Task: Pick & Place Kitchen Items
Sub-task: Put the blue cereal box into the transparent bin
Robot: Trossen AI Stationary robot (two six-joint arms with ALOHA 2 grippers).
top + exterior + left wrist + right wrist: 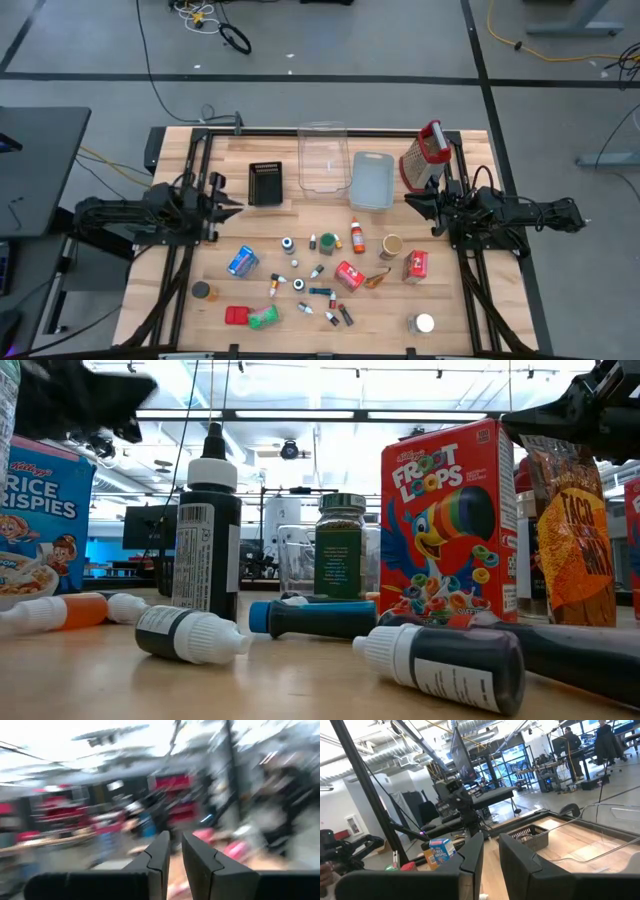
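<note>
left wrist view blurred; small bottles' (322,242) labels unreadable

left pincer (236,204) slightly open, raised; right pincer (411,200) empty, nearly closed

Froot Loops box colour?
Red small Froot Loops cereal box with a toucan and rainbow loops; low view shows it best.

High view: overhead, slanting down, whole table (190,285) and both arms. Low view: table height, very near the Froot Loops box (447,525), facing the room. Wrist views: level past own fingers; the right one shares the black basket (529,836) with overhead
</note>
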